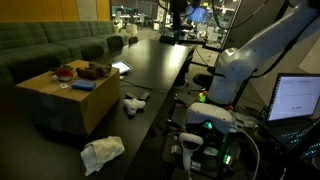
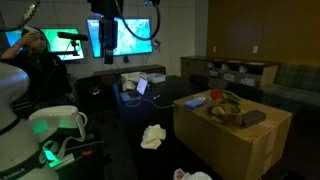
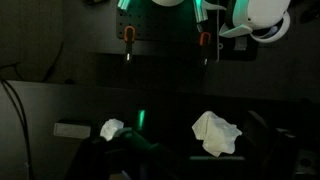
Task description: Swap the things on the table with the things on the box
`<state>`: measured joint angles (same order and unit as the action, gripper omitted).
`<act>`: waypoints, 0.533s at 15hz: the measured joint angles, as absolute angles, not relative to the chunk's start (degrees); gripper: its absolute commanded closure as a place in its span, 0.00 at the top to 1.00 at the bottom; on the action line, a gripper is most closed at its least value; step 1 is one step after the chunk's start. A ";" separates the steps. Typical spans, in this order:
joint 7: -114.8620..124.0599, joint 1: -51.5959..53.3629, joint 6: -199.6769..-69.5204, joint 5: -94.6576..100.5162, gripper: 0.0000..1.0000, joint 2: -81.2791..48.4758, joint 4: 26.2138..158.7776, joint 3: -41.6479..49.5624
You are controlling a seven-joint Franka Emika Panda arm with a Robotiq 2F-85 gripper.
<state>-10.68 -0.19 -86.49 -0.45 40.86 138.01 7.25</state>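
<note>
Gripper (image 3: 165, 45) enters from the bottom of the wrist view, its fingers spread wide and nothing between them. It hangs well above the dark table (image 1: 160, 60).

Below it lies a crumpled white cloth (image 3: 215, 133), also seen on the table in both exterior views (image 1: 102, 153) (image 2: 153, 136). A smaller white item (image 1: 135, 103) sits nearer the robot base.

The cardboard box (image 1: 60, 108) stands beside them. Its top carries a red thing (image 1: 66, 72), a brown thing (image 1: 95, 70) and a flat bluish thing (image 1: 82, 85), set close together.

Swap apparently not begun.

Risks, as judged:
- The room is dim and the table black, so height above the cloth is hard to read. A descent may stop short or press into the table.
- The cloth is limp. A pinch on one fold may slip, or a trailing corner may drag.
- The box top is crowded. Setting the cloth there first may bury or nudge the things off the edge.
- The box wall is tall, so a low carry could strike it.
</note>
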 measured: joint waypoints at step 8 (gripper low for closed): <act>-10.73 -0.19 -86.80 -0.45 1.00 40.76 137.86 7.16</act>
